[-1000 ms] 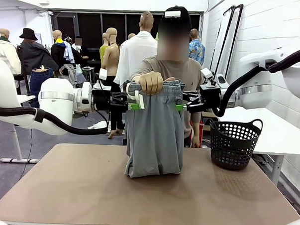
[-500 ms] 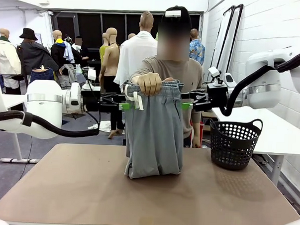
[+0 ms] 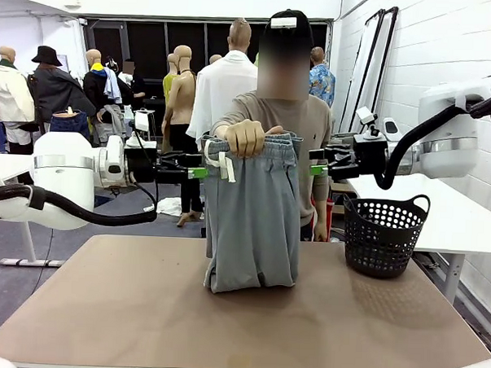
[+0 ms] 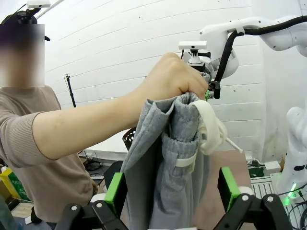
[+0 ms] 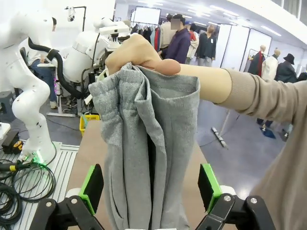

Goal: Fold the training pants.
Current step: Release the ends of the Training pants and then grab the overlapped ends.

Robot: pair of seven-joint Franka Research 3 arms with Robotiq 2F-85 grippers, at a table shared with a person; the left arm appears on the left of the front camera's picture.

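Pants [image 3: 252, 225] hang over the middle of the table's [image 3: 142, 310] far edge, bunched at the waistband in a person's hand [image 3: 246, 137], lower end slumped on the top just inside that edge. Level w/ the waistband sit the left gripper [image 3: 199, 172] and right gripper [image 3: 318, 168], one each side, jaws wide apart, gripping nothing. In the wrist views the cloth hangs ahead between the pads, no contact that we can see. We judge the fabric soft, light, floppy: no stiffness, so it'll sag and slide once let go, and a pinch should go thru all layers. Best hold is prob. the waistband corners, where gathered elastic gives bulk. Watch the white drawstring [image 3: 228, 163]; its loose loop could snag a pad. Room: near half and left side of the table are bare, good for laying flat. The basket [image 3: 384, 235] by the far right corner crowds the right arm's sweep.
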